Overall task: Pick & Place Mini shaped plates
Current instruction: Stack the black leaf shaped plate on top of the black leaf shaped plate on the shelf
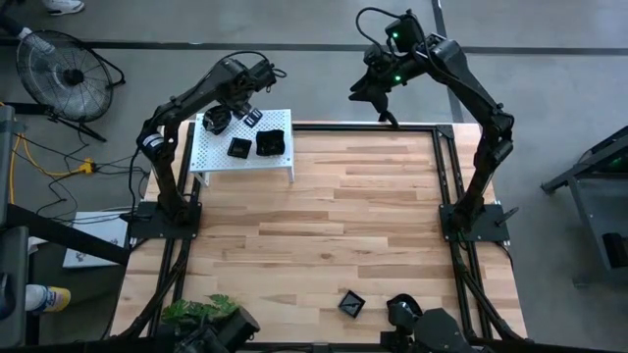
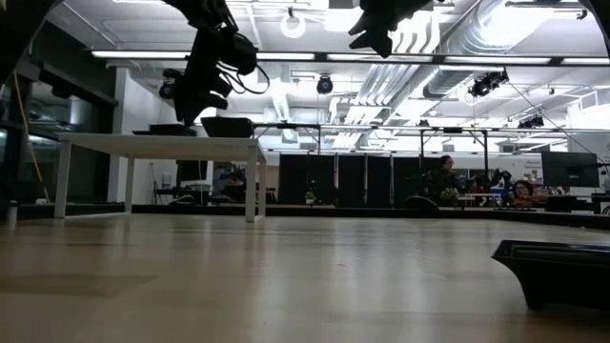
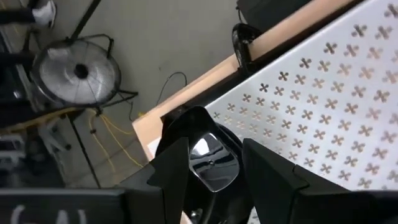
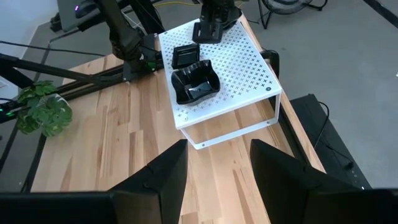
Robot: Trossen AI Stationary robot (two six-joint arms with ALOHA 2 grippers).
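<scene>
A white perforated shelf (image 1: 211, 162) stands at the table's far left. Three glossy black mini plates lie flat on its top: a wavy one (image 1: 270, 143), a small square one (image 1: 238, 148) and a ribbed one (image 1: 251, 118). Another plate (image 3: 210, 163) lies at the shelf's far left corner (image 1: 217, 121). My left gripper (image 3: 214, 186) is open and slants down over it, so the plate shows through the gap and reaches behind one finger. One more plate (image 1: 351, 303) rests near the table's front edge. My right gripper (image 4: 217, 180) hangs open and empty, high over the far right. My left gripper slants down from the far side onto the corner plate (image 3: 210, 163), which lies flat on the shelf. I cannot tell whether the fingertips touch it, because the fingers (image 3: 177, 171) hide their own tips.
Bare wooden tabletop (image 1: 334, 206) stretches between the shelf and the front plate. A small plant (image 1: 201, 312) and a dark device (image 1: 407, 316) sit at the front edge. A floor fan (image 1: 64, 69) stands beyond the table's far left corner.
</scene>
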